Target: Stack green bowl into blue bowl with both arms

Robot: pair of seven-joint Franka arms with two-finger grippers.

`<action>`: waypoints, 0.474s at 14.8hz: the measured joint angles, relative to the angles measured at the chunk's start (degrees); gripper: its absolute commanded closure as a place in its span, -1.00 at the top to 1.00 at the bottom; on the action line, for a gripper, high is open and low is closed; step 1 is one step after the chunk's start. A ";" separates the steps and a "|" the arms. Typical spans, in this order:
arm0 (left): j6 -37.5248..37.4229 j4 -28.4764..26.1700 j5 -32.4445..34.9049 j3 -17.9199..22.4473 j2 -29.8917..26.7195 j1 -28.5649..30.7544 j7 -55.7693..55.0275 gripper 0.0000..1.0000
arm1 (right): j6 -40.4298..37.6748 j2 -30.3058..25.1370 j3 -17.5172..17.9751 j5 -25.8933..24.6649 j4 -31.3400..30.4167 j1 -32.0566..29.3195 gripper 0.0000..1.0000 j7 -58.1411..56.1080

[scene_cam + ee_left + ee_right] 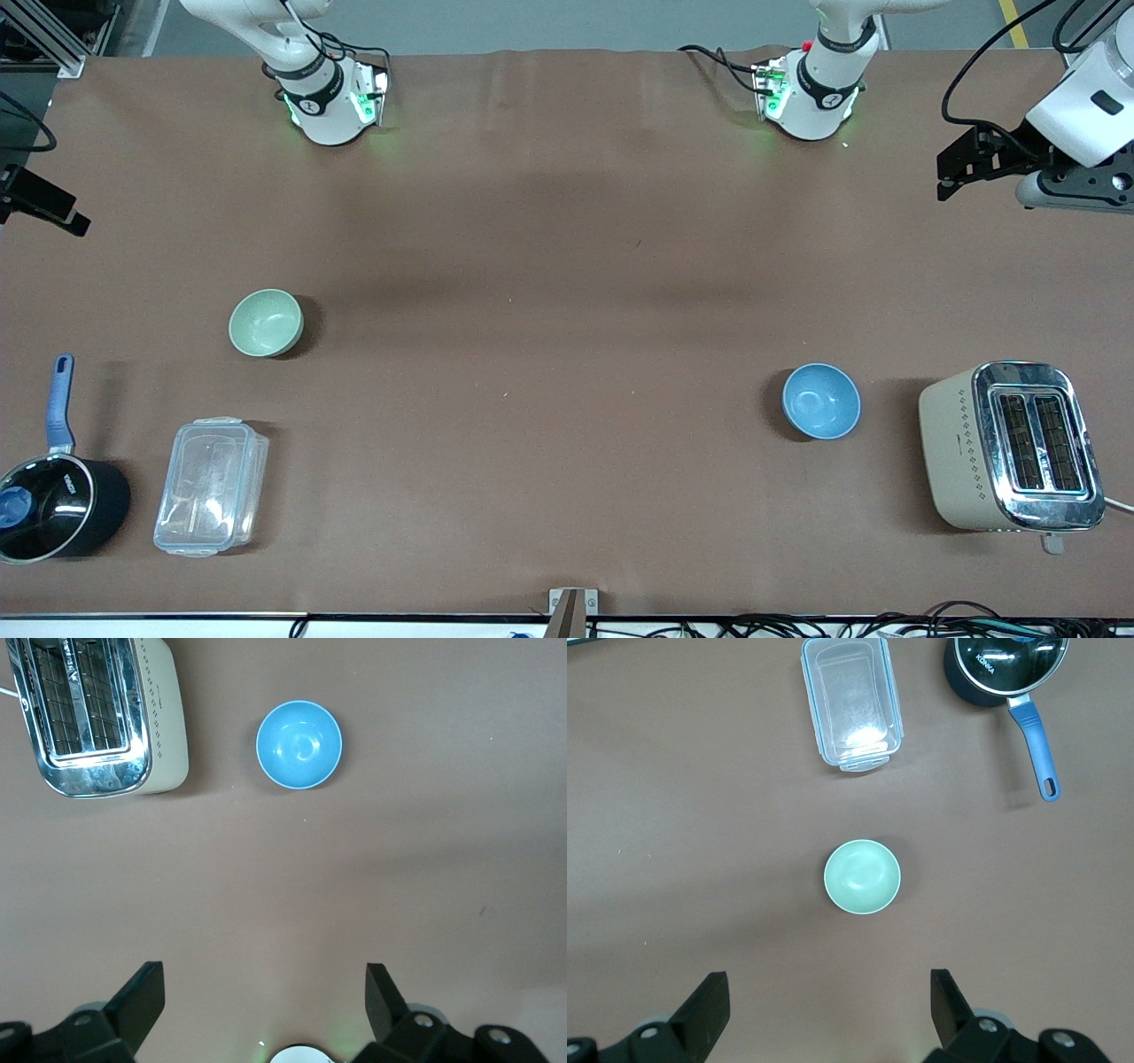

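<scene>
While both my grippers hang high over the table (549, 266) with fingers spread and empty — left gripper (264, 1001), right gripper (829, 1005) — one green bowl (266, 322) sits toward my right arm's end, one blue bowl (821, 400) beside the toaster (1010, 446), well apart.

We list: small round sage-green bowl (266, 322) (862, 876), upright (empty); small round light-blue bowl (821, 400) (299, 744), upright, well apart.

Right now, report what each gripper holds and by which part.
Nothing. The left gripper and right gripper are both open and empty; green bowl and blue bowl sit untouched on the table.
</scene>
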 measured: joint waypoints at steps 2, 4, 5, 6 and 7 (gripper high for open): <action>0.08 0.01 0.00 0.15 0.00 0.13 0.13 1.00 | 0.00 0.00 0.00 0.00 0.00 0.00 1.00 0.01; 0.27 0.12 0.00 0.19 0.19 0.29 0.37 1.00 | 0.00 0.00 -0.03 0.00 0.00 0.00 1.00 0.01; 0.47 0.49 0.00 0.20 0.78 0.35 0.63 1.00 | 0.00 0.00 -0.06 0.00 0.00 0.00 1.00 0.02; 0.61 1.03 0.00 0.21 1.88 0.38 0.79 1.00 | -0.01 0.00 -0.09 0.00 0.00 -0.01 1.00 0.02; 0.73 1.50 0.00 0.23 3.53 0.39 0.85 1.00 | -0.08 0.00 -0.14 0.00 -0.03 -0.02 1.00 0.02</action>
